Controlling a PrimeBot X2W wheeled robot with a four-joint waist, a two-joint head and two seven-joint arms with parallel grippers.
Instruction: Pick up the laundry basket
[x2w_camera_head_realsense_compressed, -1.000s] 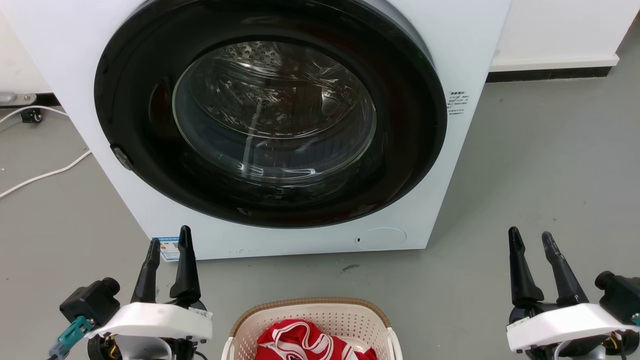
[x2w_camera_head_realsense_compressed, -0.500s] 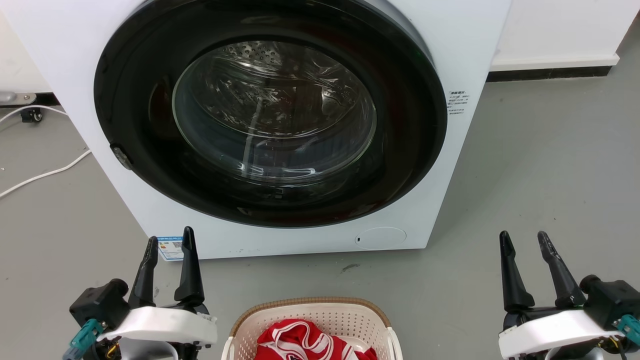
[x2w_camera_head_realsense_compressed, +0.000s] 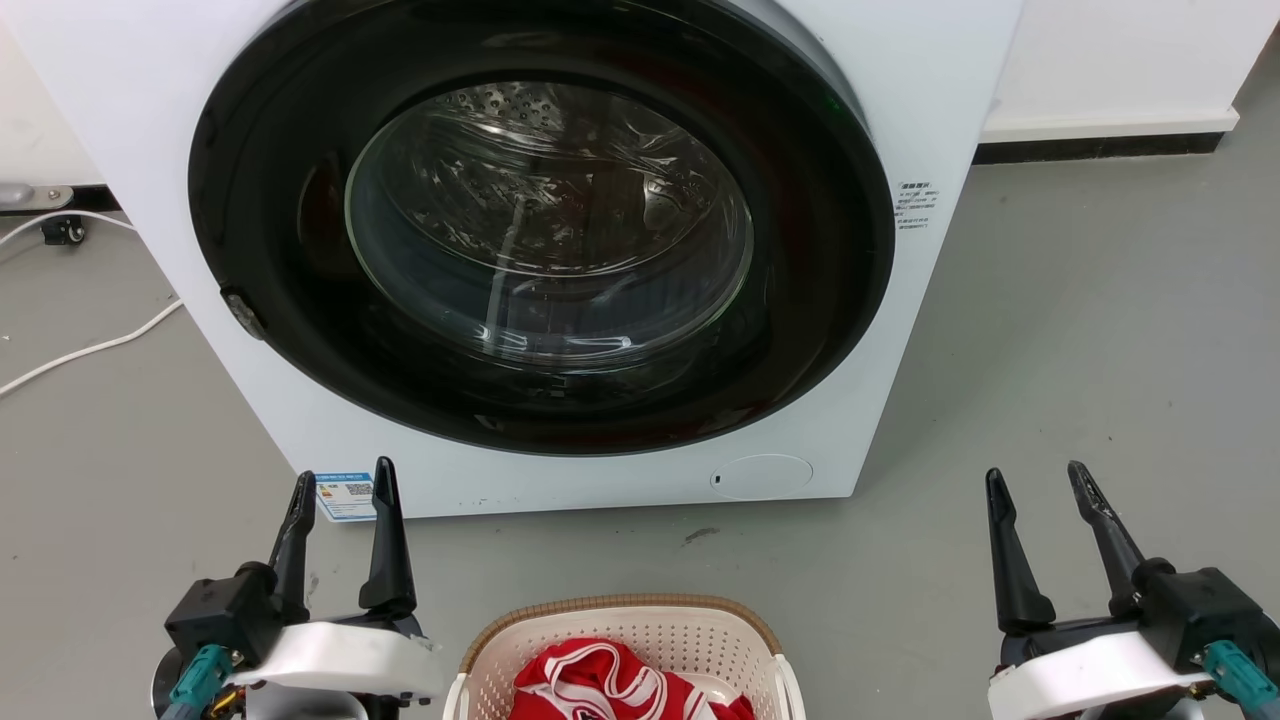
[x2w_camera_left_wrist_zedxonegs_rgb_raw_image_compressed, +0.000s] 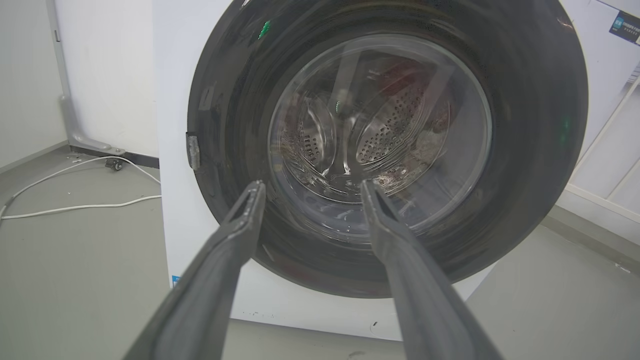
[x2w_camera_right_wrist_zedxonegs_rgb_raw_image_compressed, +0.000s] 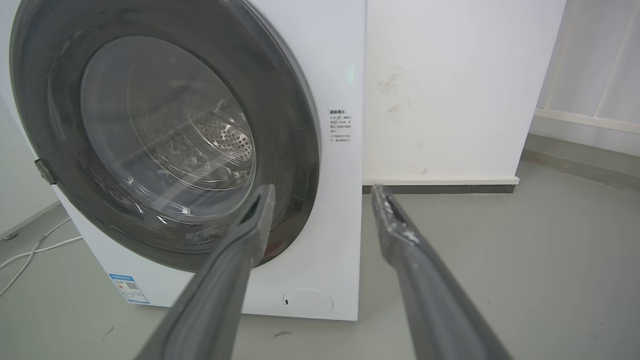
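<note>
Laundry basket (x2w_camera_head_realsense_compressed: 620, 604) sits bottom centre of head view, btwn both arms and below their fingertips, which point up-frame twd the washer (x2w_camera_head_realsense_compressed: 930, 80). Left gripper (x2w_camera_head_realsense_compressed: 344, 475), jaws spread & empty, is nearer. Right gripper (x2w_camera_head_realsense_compressed: 1035, 472), likewise spread & empty, is well apart at lower right.

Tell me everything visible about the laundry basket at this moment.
The laundry basket sits upright on the grey floor, apart from the washing machine, cut off by the head view's bottom edge. Its cream-white plastic walls are perforated, under a tan woven-look rim; white handles show at both sides. A red-and-white garment lies inside. The left gripper and right gripper are open, fingers clear of it.
</note>
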